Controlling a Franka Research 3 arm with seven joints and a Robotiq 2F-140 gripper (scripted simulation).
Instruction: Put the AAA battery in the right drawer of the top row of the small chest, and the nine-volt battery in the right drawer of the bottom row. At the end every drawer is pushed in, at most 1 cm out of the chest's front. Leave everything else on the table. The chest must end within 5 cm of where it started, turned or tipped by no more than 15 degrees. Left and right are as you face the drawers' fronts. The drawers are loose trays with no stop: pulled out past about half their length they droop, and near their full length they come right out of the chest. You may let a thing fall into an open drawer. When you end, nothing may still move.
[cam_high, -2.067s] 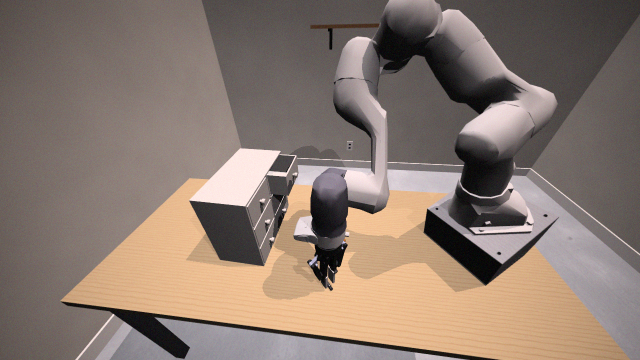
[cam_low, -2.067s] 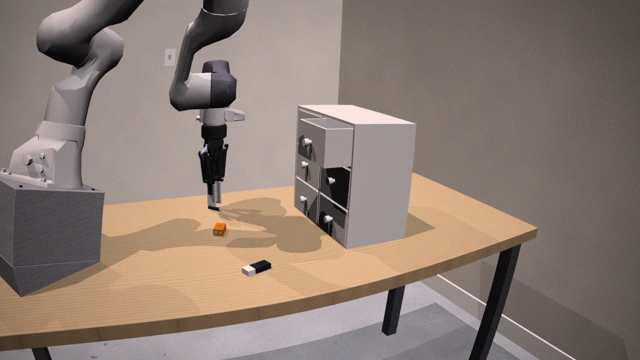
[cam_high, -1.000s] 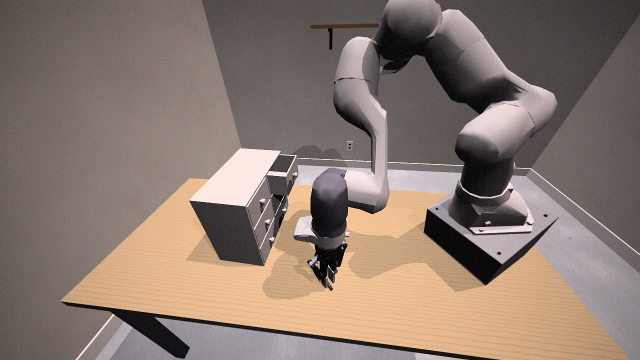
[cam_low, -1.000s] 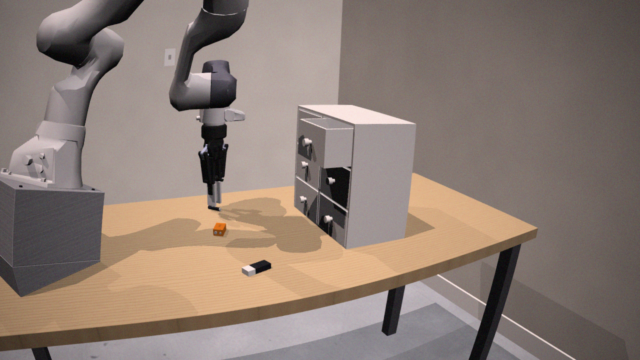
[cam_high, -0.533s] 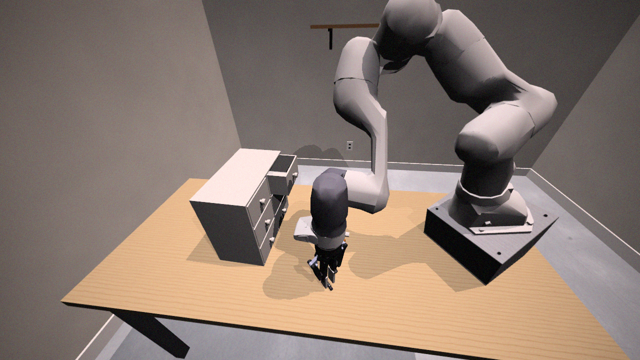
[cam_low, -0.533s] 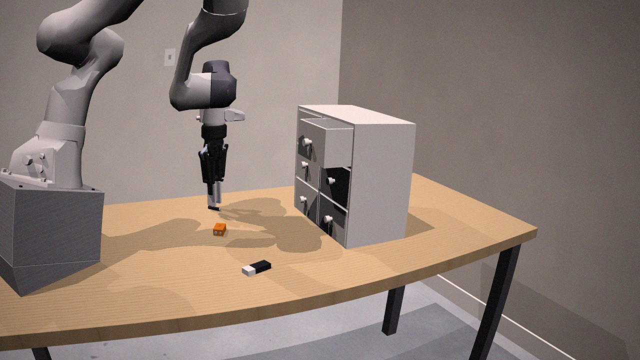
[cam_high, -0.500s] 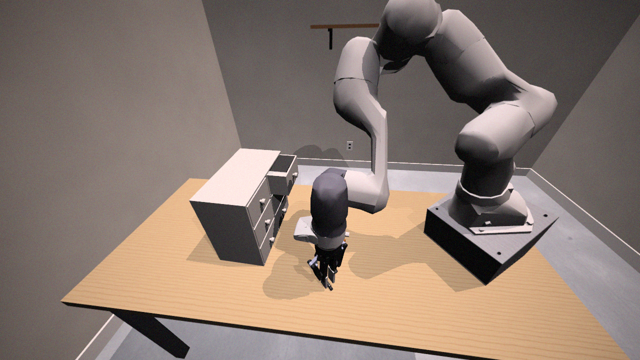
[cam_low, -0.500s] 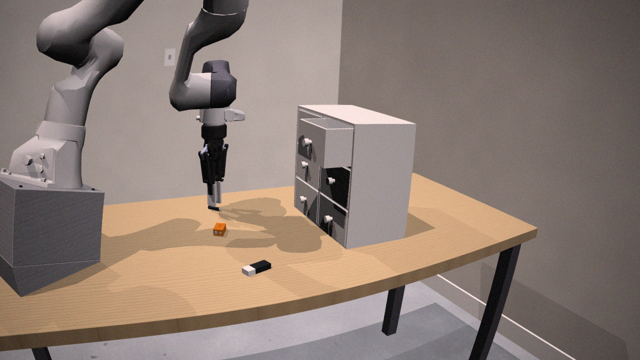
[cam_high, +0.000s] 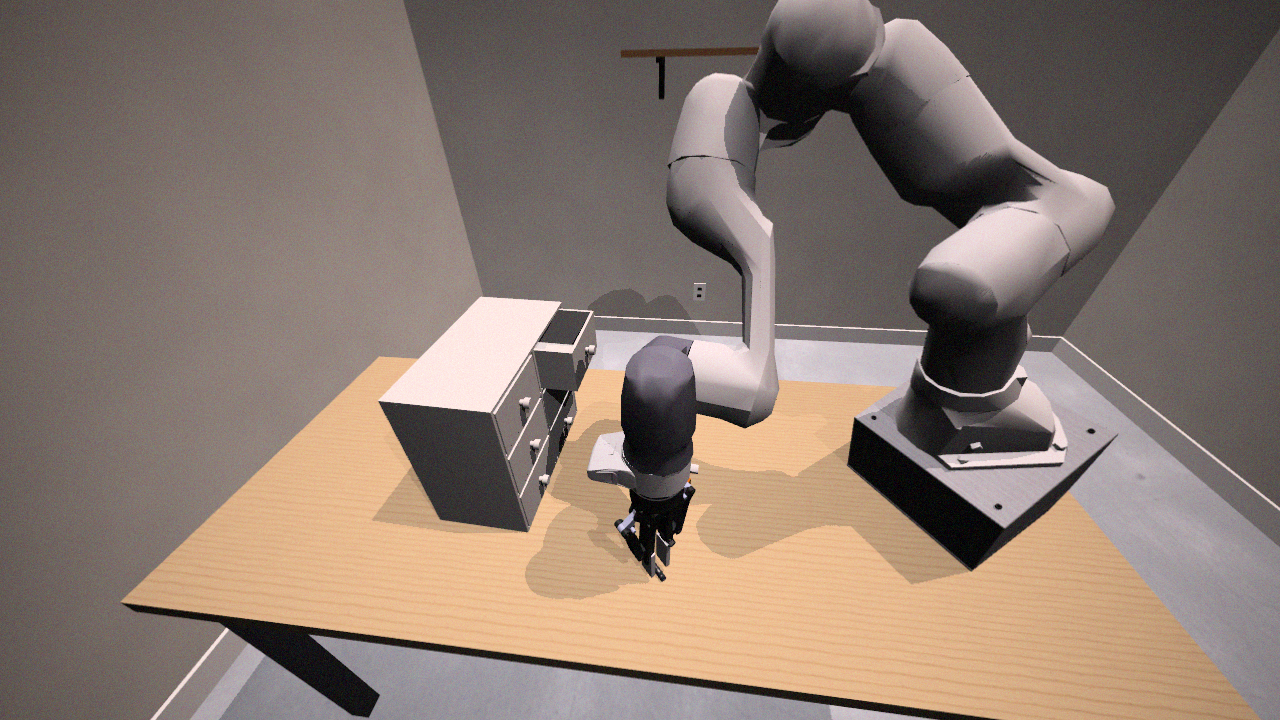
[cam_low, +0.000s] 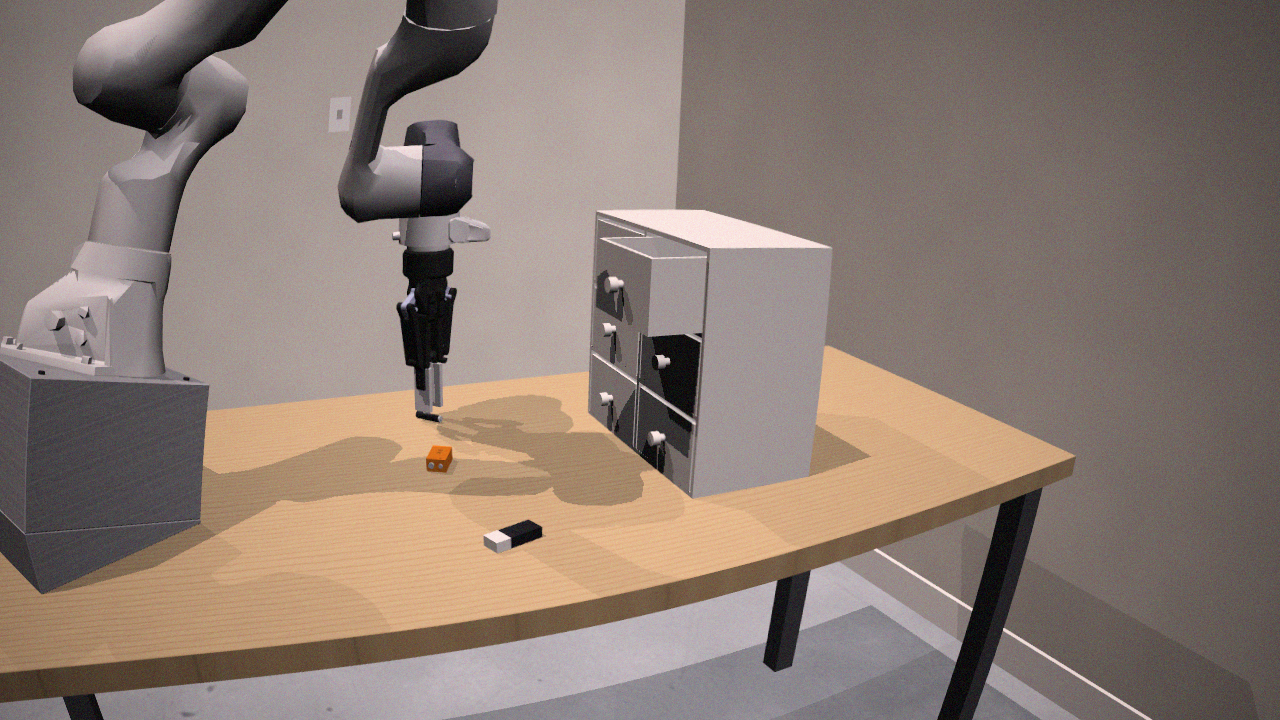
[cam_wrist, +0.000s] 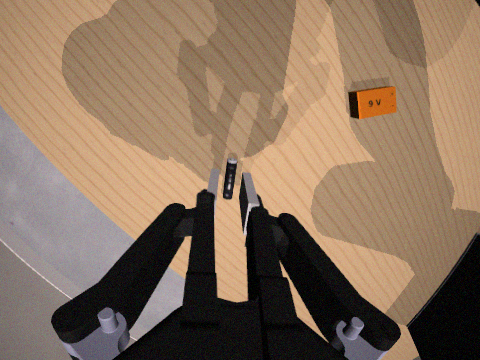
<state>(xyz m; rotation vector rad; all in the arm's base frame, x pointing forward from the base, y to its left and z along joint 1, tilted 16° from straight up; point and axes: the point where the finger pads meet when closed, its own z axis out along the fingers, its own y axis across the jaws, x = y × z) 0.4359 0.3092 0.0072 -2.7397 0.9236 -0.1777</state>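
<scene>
The AAA battery (cam_wrist: 230, 179) is a thin dark cylinder lying on the table; it also shows in the exterior view (cam_low: 427, 416). My gripper (cam_wrist: 229, 183) (cam_low: 429, 404) points straight down at it, and its tips reach the table (cam_high: 657, 564). The fingers stand close on either side of the battery, with a small gap on each side. The orange nine-volt battery (cam_low: 438, 458) (cam_wrist: 374, 102) lies on the table a little away from the gripper. The white chest (cam_low: 707, 349) (cam_high: 483, 402) has its top right drawer (cam_high: 563, 344) (cam_low: 653, 268) pulled partly out.
A black and white block (cam_low: 512, 535) lies on the table nearer the front edge. The robot's grey base (cam_low: 89, 447) stands at the other end of the table from the chest. The other drawers sit in the chest.
</scene>
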